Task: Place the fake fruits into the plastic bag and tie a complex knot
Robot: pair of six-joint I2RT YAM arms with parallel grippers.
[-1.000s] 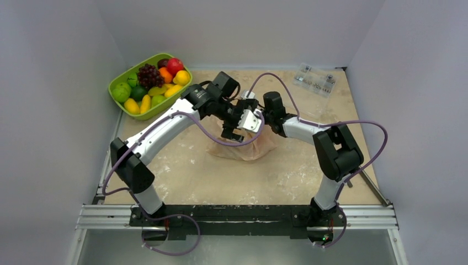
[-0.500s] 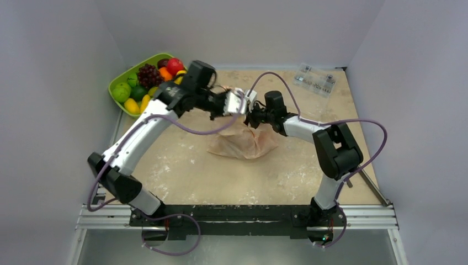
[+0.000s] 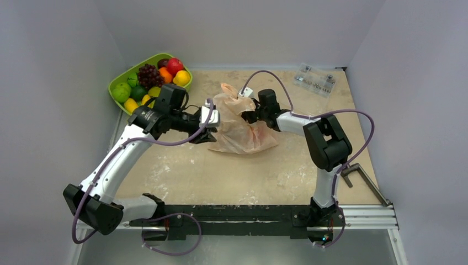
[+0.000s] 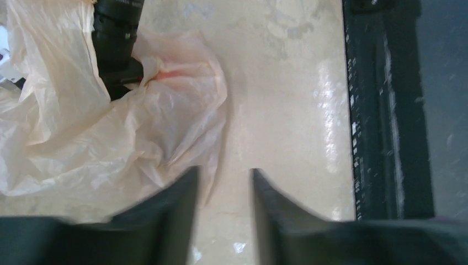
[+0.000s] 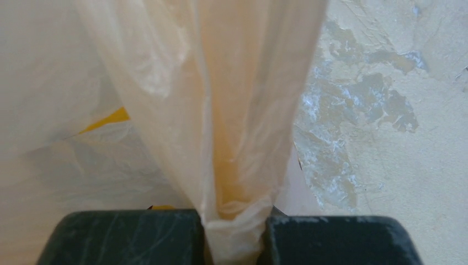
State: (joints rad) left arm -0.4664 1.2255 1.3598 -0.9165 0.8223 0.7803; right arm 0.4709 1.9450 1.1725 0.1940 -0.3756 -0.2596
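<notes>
The peach plastic bag [image 3: 245, 132] lies mid-table, one part drawn up toward the back. My right gripper [image 3: 246, 114] is shut on a bunched strip of the bag [image 5: 243, 138], which runs up from between the fingers [image 5: 236, 212]. My left gripper [image 3: 216, 118] is open and empty just left of the bag; in the left wrist view its gap [image 4: 223, 172] is over bare table, with the bag [image 4: 110, 132] beside the left finger. Many fake fruits [image 3: 160, 77], including the grape bunch [image 3: 148, 74], sit in the lime-green tray [image 3: 117, 83] at the back left. No knot shows.
A clear compartment box of small parts lies at the back right. A metal clamp [image 3: 359, 174] sits at the table's right edge. The black front rail [image 4: 386, 110] shows in the left wrist view. Grey walls close in three sides.
My left arm has swung left off the bag and now sits open beside it. My right gripper has kept its hold, and the bag now stands taller toward the back.
</notes>
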